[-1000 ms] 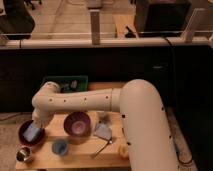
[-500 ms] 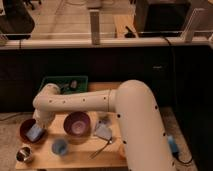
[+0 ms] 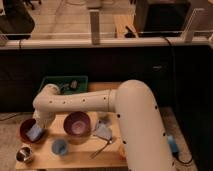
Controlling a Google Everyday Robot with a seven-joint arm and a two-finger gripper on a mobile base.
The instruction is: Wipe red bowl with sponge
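Observation:
The red bowl (image 3: 26, 131) sits at the left edge of the wooden table (image 3: 80, 159). A blue sponge (image 3: 35, 133) stands tilted inside it. My white arm reaches from the right across the table and bends down into the bowl. My gripper (image 3: 38, 126) is at the arm's end, right over the bowl, and appears shut on the sponge. The wrist hides most of the fingers.
A purple bowl (image 3: 77, 124) stands right of the red bowl. A blue cup (image 3: 60, 146) and a metal cup (image 3: 25, 154) stand near the front edge. A green bin (image 3: 61, 83) is at the back. A blue cloth (image 3: 103, 131) and a utensil (image 3: 101, 148) lie right of centre.
The arm's large section has shifted slightly to the left. The sponge and gripper stay inside the red bowl with only small movement.

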